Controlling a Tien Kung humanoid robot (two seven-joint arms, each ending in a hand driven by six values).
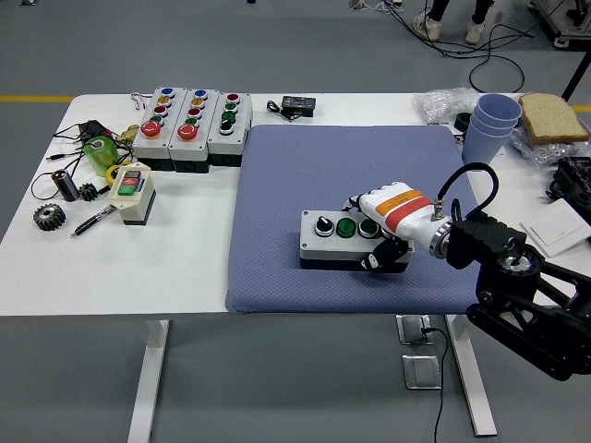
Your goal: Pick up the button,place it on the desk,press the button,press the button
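Observation:
A grey button box [331,242] with a black knob and two green buttons lies on the blue mat [314,166], toward its front right. My right hand [380,233], white with an orange-red band, is wrapped around the box's right end, fingers over the top and thumb at the front side. The box's right end is hidden under the hand. The left arm does not show.
Three more button boxes [192,125] stand at the back left beside a small cream switch box [132,192], gears [49,217], a pen and cables. Blue cups [489,125], bread [552,117] and bags sit back right. A black remote [298,104] lies behind the mat.

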